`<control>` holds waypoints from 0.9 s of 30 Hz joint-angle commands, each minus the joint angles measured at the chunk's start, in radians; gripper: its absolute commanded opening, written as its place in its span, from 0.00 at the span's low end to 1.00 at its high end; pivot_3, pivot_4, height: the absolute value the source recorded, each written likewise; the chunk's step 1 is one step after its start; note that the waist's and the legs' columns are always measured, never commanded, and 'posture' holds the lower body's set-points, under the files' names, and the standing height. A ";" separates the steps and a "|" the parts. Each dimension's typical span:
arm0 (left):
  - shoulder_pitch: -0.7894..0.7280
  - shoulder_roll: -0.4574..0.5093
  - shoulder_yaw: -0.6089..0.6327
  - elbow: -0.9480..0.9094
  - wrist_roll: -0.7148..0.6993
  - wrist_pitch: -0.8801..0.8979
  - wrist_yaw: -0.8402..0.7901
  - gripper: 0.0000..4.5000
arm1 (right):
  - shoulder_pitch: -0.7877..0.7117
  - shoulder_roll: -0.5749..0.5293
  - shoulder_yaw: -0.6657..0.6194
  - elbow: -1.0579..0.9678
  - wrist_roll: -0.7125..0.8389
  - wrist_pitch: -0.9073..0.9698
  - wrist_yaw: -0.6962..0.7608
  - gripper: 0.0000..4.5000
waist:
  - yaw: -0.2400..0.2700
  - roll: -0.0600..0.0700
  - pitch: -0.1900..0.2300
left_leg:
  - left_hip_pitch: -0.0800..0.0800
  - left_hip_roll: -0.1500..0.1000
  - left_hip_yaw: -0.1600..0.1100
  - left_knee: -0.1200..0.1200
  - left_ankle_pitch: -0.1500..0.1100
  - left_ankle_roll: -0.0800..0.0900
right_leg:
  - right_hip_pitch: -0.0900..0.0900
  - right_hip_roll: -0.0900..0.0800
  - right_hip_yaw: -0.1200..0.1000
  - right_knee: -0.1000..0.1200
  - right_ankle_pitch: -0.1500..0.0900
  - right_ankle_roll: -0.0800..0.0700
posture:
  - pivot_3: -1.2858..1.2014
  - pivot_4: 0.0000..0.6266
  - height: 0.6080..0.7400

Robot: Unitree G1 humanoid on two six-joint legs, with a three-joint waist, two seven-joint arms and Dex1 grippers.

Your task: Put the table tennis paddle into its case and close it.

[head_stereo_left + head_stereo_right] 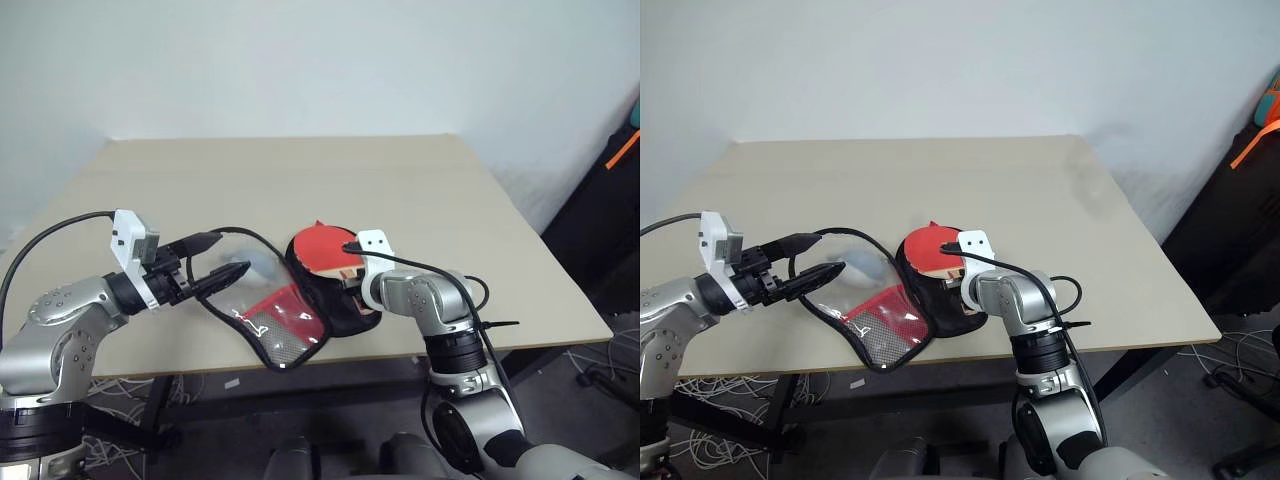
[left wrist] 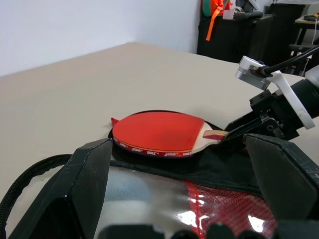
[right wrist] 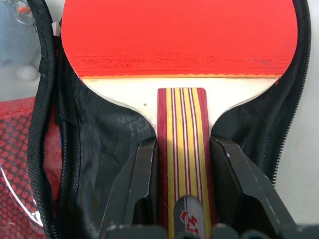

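The table tennis paddle (image 3: 177,45) lies flat on the black half of the open case (image 1: 330,300), which sits on the worktop (image 1: 300,170). The right gripper (image 3: 182,164) has its jaws pinching the wooden handle, one finger on each side. The paddle's long line runs straight out from these jaws, red round end away from the robot. The clear flap of the case is folded out to the robot's left. The left gripper (image 1: 222,257) is just beside that flap, jaws spread wide, holding nothing. I think it is the nearer one for folding the flap over.
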State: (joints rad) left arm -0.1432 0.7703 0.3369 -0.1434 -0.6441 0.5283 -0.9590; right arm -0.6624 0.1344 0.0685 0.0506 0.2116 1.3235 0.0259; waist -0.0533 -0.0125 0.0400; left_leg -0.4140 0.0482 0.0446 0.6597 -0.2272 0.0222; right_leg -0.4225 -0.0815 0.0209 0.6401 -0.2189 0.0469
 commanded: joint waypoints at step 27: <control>0.027 0.107 0.157 0.040 -0.089 0.052 -0.083 1.00 | 0.078 -0.476 -0.189 -0.370 0.305 -0.060 0.458 0.99 | 0.001 0.000 0.001 | -0.002 -0.001 -0.001 -0.001 -0.002 -0.003 | -0.001 -0.003 -0.003 -0.003 -0.002 0.001 | 0.52 0.00 1.00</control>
State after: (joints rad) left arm -0.1212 0.8581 0.4505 -0.1066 -0.7009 0.5716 -1.0176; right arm -0.5907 -0.3048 -0.1097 -0.2652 0.4842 1.3171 0.4145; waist -0.0522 -0.0125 0.0407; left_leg -0.4154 0.0468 0.0442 0.6577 -0.2293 0.0189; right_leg -0.4238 -0.0846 0.0182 0.6365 -0.2213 0.0476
